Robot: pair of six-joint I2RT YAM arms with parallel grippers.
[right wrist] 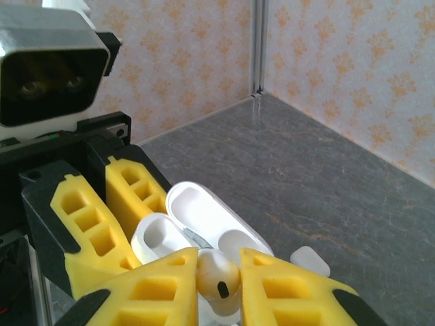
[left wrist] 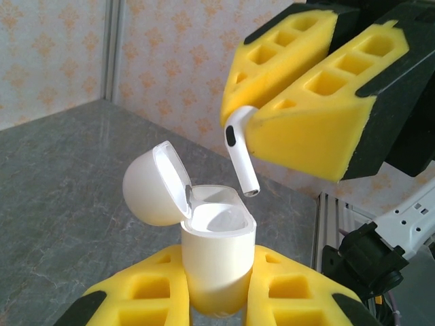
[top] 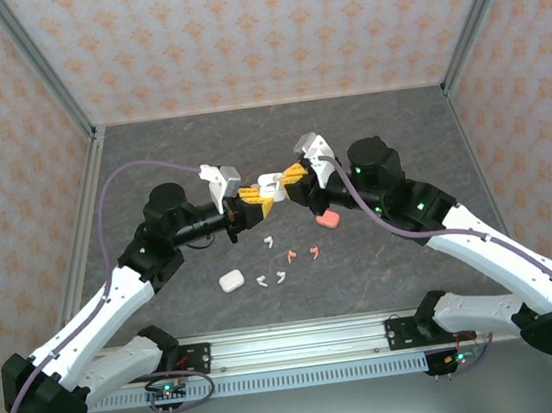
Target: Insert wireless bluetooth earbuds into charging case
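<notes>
My left gripper [left wrist: 217,293] is shut on a white charging case [left wrist: 217,261], held upright with its lid [left wrist: 153,183] flipped open. My right gripper [right wrist: 219,282] is shut on a white earbud [left wrist: 239,153] by its head, stem pointing down. The stem tip hangs just above the right side of the case's open mouth and does not touch it. From above, both grippers, left [top: 255,201] and right [top: 292,176], meet over the middle of the table with the case [top: 270,184] between them. In the right wrist view the open case [right wrist: 204,221] lies just beyond the held earbud [right wrist: 219,277].
Loose earbuds lie on the table below the grippers: white ones [top: 268,241] [top: 262,280] [top: 279,276] and two pink ones [top: 291,256] [top: 314,252]. A closed white case [top: 230,282] sits near the front left, and a pink case [top: 328,219] lies under the right arm.
</notes>
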